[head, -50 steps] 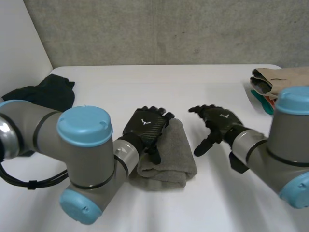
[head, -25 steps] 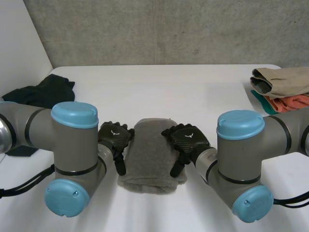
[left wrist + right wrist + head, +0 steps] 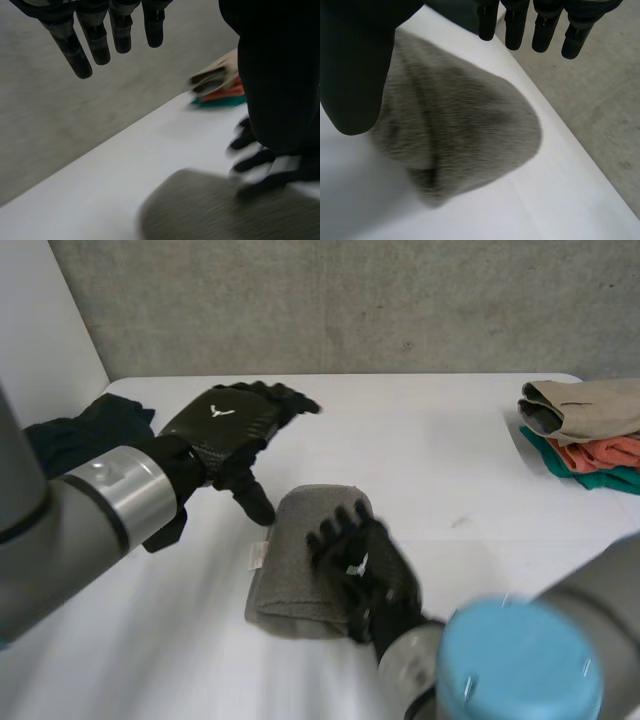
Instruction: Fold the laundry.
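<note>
A folded grey towel (image 3: pixel 290 540) lies in the middle of the white table (image 3: pixel 430 450). My left hand (image 3: pixel 225 425) is raised behind and to the left of it, open with fingers straight and holding nothing. In the left wrist view its fingers (image 3: pixel 100 35) point over the towel (image 3: pixel 210 210), with my right hand (image 3: pixel 265 160) at the towel's far side. My right hand (image 3: pixel 365 565) is open over the towel's right half. In the right wrist view the towel (image 3: pixel 460 130) lies beneath the straight fingers (image 3: pixel 545 25) and thumb, apart from them.
A dark green garment (image 3: pixel 85 430) lies crumpled at the table's left edge. A stack of folded clothes (image 3: pixel 585 425), beige over orange and teal, sits at the right edge, also seen as the stack (image 3: pixel 220 87) beyond the towel. A grey wall stands behind the table.
My left hand has lifted off the towel's left side and swung back to the left. My right hand has moved from the towel's right edge onto its right half.
</note>
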Available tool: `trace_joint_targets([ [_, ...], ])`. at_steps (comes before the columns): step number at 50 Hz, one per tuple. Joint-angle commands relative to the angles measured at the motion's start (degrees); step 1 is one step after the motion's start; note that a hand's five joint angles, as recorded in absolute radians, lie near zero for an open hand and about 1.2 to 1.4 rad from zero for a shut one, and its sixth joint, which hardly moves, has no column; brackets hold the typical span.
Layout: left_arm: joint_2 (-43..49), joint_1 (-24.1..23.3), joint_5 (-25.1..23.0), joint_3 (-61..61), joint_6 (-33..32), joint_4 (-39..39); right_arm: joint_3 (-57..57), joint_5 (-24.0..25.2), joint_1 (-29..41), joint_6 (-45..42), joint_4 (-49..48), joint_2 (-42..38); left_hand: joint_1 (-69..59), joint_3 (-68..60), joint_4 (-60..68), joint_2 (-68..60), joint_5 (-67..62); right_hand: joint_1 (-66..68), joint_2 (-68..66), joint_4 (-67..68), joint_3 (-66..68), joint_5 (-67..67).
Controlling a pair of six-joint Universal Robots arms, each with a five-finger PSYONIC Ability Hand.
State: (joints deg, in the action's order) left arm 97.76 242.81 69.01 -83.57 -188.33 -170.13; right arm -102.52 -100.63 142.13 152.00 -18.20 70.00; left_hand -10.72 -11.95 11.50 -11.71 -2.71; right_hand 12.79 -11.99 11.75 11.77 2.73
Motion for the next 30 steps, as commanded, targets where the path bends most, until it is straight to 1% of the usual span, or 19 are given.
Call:
trace_joint_targets([
  [1,-2.93,3.11,-17.75,-1.85,3.41,3.84,-2.6,-5.36,5.17,-1.35,-10.96,-7.58,0.72,1.95,-1.5,1.71,2.71,-2.79,1.99,-1.75,-1.77,-2.73],
  [4,-3.19,3.28,-18.65,-2.65,3.41,3.76,-1.63,-6.07,5.09,-1.35,-13.17,-9.88,0.72,1.95,-1.5,1.71,2.71,-2.79,1.99,-1.75,-1.77,-2.73],
  [9,-3.19,2.93,-17.69,-4.32,3.32,3.06,0.56,-5.19,3.42,-1.61,-18.34,-13.74,0.72,1.95,-1.5,1.71,2.71,-2.79,1.99,-1.75,-1.77,-2.73],
  [14,-3.28,2.84,-16.81,-5.2,3.32,2.09,2.06,-3.87,1.93,-3.02,-21.43,-16.38,0.72,1.95,-1.5,1.71,2.71,-2.79,1.99,-1.75,-1.77,-2.73],
  [19,-3.46,2.93,-16.37,-5.73,3.5,1.03,3.38,-3.17,1.31,-4.78,-23.1,-18.23,0.72,1.95,-1.5,1.71,2.71,-2.79,1.99,-1.75,-1.77,-2.73],
  [26,-3.46,3.02,-16.02,-6.08,3.5,0.59,5.66,-2.12,0.26,-4.6,-23.28,-19.38,0.72,1.95,-1.5,1.71,2.71,-2.79,1.99,-1.75,-1.77,-2.73],
  [28,-3.54,3.11,-15.93,-6.25,3.5,0.68,6.54,-1.5,-0.27,-4.43,-23.19,-19.55,0.72,1.95,-1.5,1.71,2.71,-0.28,-0.51,0.76,0.73,-0.23],
  [30,-3.63,3.28,-15.75,-6.34,3.59,0.59,7.42,-0.8,-0.71,-4.16,-23.02,-19.81,0.72,1.95,-1.5,1.71,2.71,5.77,-6.56,6.81,6.78,5.82],
])
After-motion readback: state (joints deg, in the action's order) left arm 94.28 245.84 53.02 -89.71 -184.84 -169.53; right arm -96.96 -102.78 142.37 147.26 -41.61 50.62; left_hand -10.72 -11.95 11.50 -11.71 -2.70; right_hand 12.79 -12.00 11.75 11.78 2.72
